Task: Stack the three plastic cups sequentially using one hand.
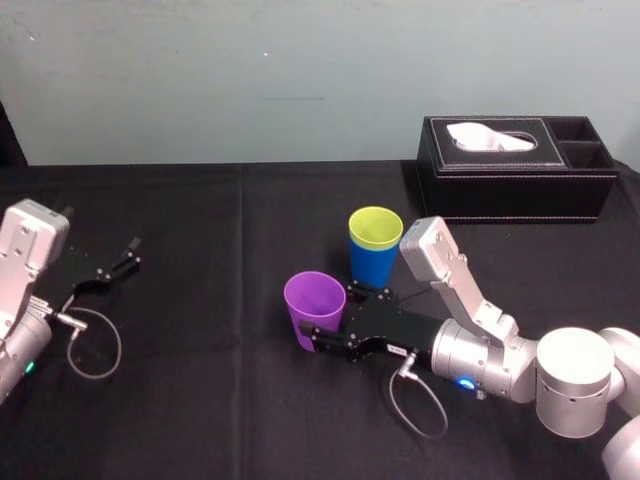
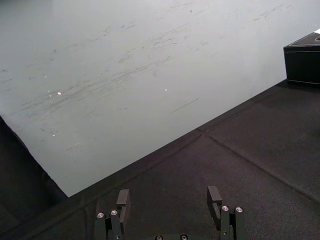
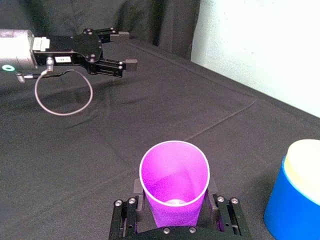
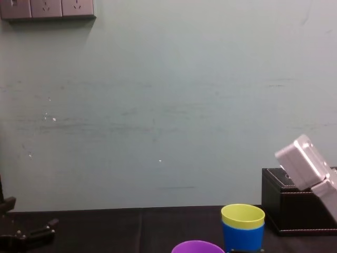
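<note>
The purple cup (image 1: 314,305) stands upright on the black table, and my right gripper (image 1: 335,320) is shut on its lower part, a finger pressed against each side. In the right wrist view the purple cup (image 3: 175,182) sits between the fingers (image 3: 131,215), mouth up and empty. Just behind and to the right, the yellow-green cup (image 1: 375,228) is nested inside the blue cup (image 1: 374,268); the same pair shows in the chest view as a yellow-green cup (image 4: 243,216) over a blue one (image 4: 242,237). My left gripper (image 1: 128,255) rests open at the far left of the table, holding nothing.
A black tissue box (image 1: 515,170) stands at the back right, close behind the nested cups. A looped cable (image 1: 95,345) lies by the left arm. A pale wall runs along the table's far edge.
</note>
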